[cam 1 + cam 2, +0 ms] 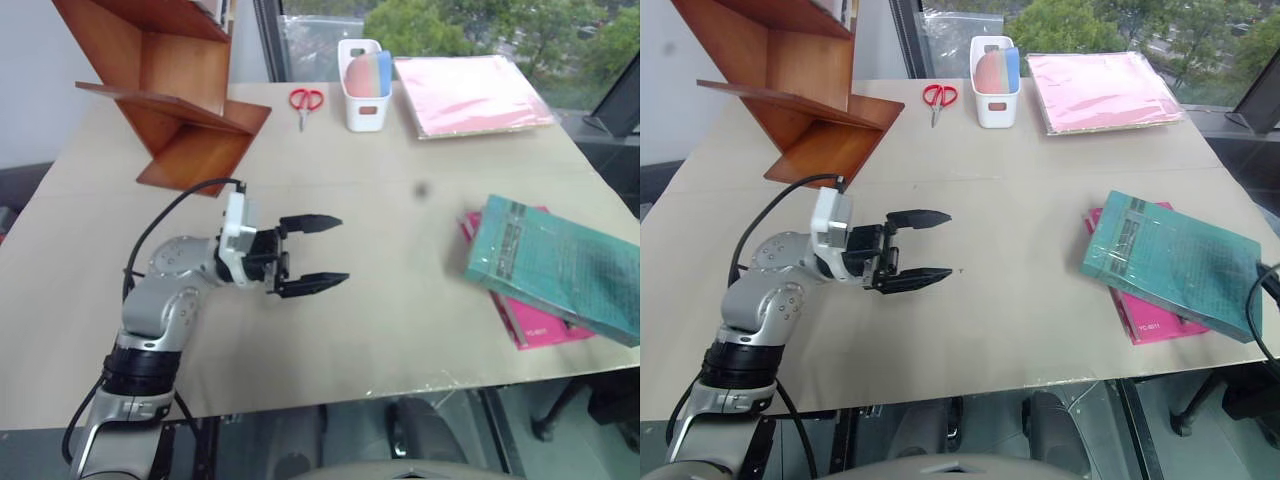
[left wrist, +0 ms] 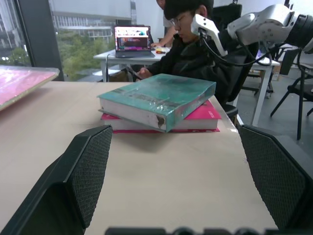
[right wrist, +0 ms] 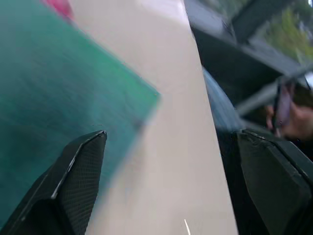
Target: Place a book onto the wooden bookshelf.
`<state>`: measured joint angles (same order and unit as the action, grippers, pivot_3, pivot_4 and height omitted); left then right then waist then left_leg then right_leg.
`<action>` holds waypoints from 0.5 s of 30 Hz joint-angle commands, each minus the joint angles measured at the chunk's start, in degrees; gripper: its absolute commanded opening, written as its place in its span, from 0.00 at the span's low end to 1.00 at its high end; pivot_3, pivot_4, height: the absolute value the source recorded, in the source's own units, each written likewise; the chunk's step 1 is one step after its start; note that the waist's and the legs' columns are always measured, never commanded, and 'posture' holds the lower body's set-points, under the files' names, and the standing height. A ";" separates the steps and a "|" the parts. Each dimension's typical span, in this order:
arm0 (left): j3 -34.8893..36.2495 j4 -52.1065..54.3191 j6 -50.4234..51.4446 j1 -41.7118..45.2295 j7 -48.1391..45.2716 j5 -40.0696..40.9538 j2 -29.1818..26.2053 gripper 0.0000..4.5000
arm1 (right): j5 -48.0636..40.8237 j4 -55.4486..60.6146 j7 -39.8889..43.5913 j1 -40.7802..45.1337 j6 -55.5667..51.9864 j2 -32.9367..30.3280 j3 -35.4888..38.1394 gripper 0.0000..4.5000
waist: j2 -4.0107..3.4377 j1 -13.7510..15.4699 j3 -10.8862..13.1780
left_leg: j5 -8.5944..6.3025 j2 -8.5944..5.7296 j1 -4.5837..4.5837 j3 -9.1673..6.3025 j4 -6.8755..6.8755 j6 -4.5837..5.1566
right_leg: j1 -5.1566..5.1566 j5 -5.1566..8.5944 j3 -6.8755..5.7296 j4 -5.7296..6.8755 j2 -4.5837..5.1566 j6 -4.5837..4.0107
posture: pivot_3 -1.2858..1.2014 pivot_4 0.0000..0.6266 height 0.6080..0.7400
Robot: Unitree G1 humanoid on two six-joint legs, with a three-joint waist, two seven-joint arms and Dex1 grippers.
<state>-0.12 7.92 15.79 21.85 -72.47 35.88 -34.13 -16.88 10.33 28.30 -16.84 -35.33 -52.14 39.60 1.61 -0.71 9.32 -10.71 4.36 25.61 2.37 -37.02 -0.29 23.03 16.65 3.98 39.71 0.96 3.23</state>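
The book [image 1: 555, 265] lies flat on a magenta book [image 1: 530, 322] at the surface's [image 1: 380, 330] right edge, long axis slanting toward the near-right corner. The left end effector [image 1: 312, 254], released and empty, points level at it across bare surface. The right end effector [image 3: 166, 181], spread wide, hovers by the book's corner, probably nearer. The wooden bookshelf [image 1: 170, 90] stands at the far-left corner.

A pale desk [image 1: 330, 300] carried a wooden bookshelf [image 1: 175, 95] at its far left corner, with red scissors [image 1: 305, 102], a white bin [image 1: 362, 110] and a pink folder [image 1: 470, 93] along the far edge. Near the right edge lay a magenta book [image 1: 535, 325], the teal book [image 1: 555, 265] on top.
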 commanded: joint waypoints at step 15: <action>1.07 1.34 -1.41 -0.82 0.89 -0.96 0.07 1.00 | -0.58 8.14 9.40 -6.17 -2.17 2.21 -0.39 0.97 | -0.12 -0.08 -0.07 | 0.00 0.00 -0.03 -0.01 -0.02 0.00 | -0.01 0.00 0.01 0.02 0.00 0.01 | 0.52 0.24 1.00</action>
<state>-0.10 7.92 15.46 20.82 -71.91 34.96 -34.11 -16.90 16.19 36.77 -22.70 -37.32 -50.14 38.62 1.49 -0.79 9.25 -10.71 4.36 25.58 2.37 -37.04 -0.29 23.01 16.65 3.99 39.72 0.96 3.25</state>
